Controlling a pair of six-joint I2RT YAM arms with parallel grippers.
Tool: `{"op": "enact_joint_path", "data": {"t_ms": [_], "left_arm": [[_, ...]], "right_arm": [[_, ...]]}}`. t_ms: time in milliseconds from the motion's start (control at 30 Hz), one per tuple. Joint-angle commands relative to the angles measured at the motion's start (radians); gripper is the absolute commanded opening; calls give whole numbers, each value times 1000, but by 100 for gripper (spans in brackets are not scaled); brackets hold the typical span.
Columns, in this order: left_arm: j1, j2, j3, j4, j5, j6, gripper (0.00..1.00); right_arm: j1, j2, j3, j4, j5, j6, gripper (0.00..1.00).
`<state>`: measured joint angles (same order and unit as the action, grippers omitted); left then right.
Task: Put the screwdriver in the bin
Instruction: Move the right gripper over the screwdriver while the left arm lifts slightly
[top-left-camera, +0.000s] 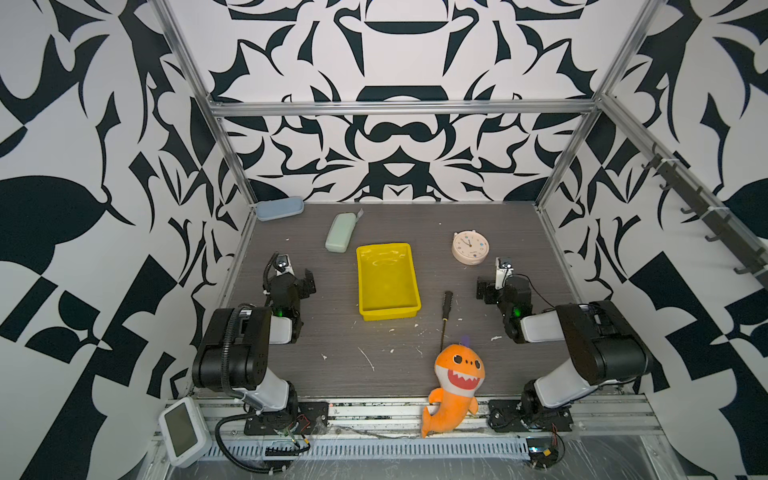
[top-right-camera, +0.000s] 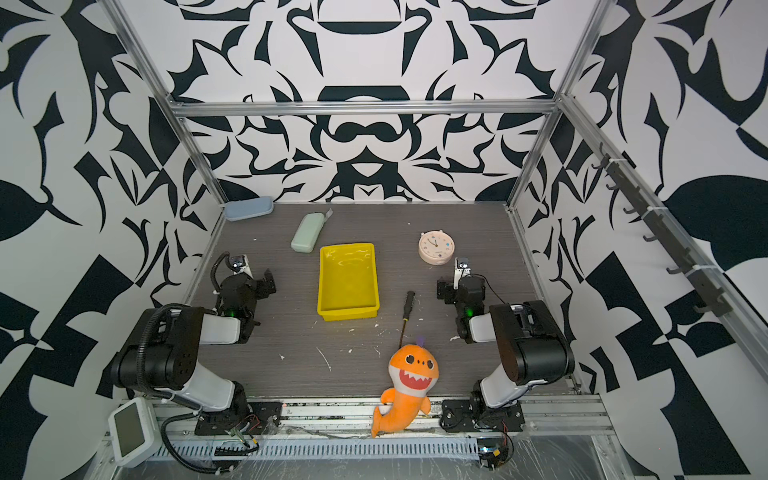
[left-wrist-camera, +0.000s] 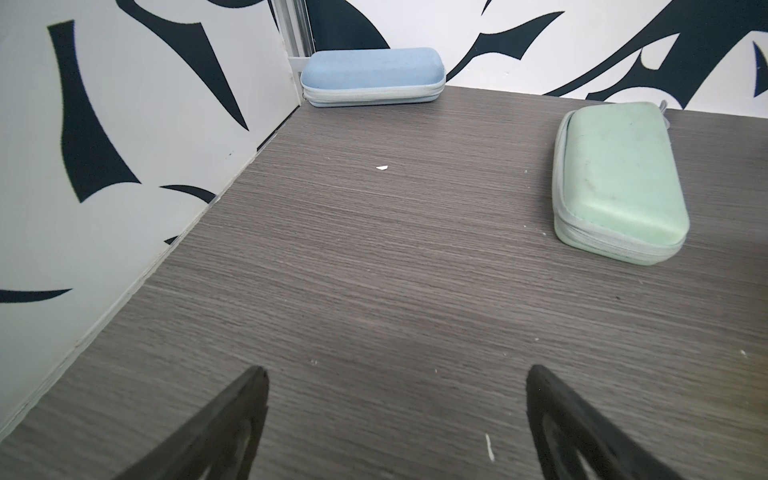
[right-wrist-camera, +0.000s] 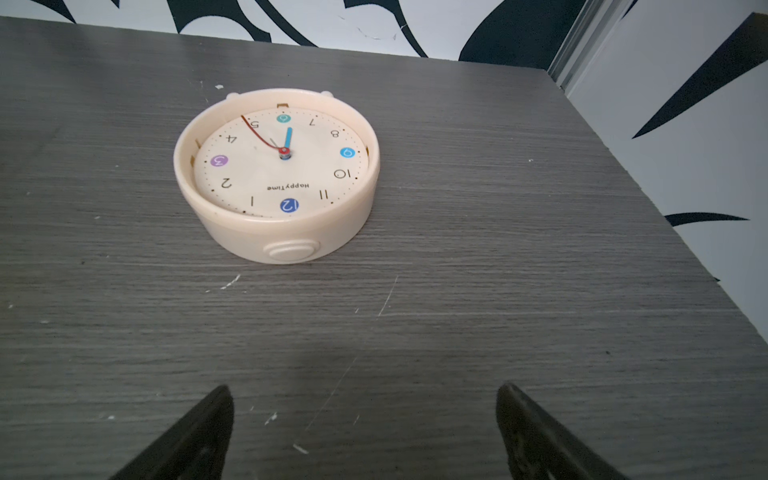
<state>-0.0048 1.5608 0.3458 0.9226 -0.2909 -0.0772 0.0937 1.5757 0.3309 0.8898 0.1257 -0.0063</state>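
The screwdriver (top-left-camera: 445, 318) (top-right-camera: 406, 318) lies on the grey table, black ribbed handle toward the back and thin shaft toward the front. It is just right of the yellow bin (top-left-camera: 390, 312) (top-right-camera: 348, 313), which holds nothing. My right gripper (top-left-camera: 494, 276) (right-wrist-camera: 365, 387) hovers open to the right of the screwdriver, apart from it, with only bare table between its fingers. Left of the bin, my left gripper (top-left-camera: 297, 272) (left-wrist-camera: 397, 370) is open too and holds nothing. Neither wrist view shows the screwdriver or the bin.
A cream clock (top-left-camera: 470, 247) (right-wrist-camera: 278, 174) lies beyond the right gripper. A pale green case (top-left-camera: 340, 232) (left-wrist-camera: 619, 178) sits behind the bin's left corner, a blue case (top-left-camera: 278, 208) (left-wrist-camera: 372, 75) in the back left corner. An orange plush shark (top-left-camera: 455, 382) lies at the screwdriver's tip.
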Motion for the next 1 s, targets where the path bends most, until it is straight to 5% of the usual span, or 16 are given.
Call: {"op": "enact_joint_path", "data": {"t_ms": [0,100,233,400,467,600,767,867,967], "left_arm": [[6,-5,15,21,7,-1,99],[6,-9,5,34,2,-10,99],[4,-25,-36,95,30,3,99],[2,-57,-43,96,66,26,99],[3,-144,-4,-62,66,20,99],[1,-389,228,-693,27,-127,99],[-5,-551,430,-1127,131,-269,99],[-5,-603,507,-1316,130,-378,99],[-5,-635,546,-1433,204,-381,99]], "right_arm": [[23,-62,-40,115,-6,-34,100],[93,-258,-74,22,108,-58,100],[100,-583,100,-578,79,18,100],[100,-709,232,-794,105,194,100],[100,-706,351,-988,133,312,100],[100,-613,632,-1411,87,394,100],[98,-435,949,-1786,-74,252,100],[88,-382,955,-1830,49,469,100],[-7,-367,848,-1627,-325,469,100]]}}
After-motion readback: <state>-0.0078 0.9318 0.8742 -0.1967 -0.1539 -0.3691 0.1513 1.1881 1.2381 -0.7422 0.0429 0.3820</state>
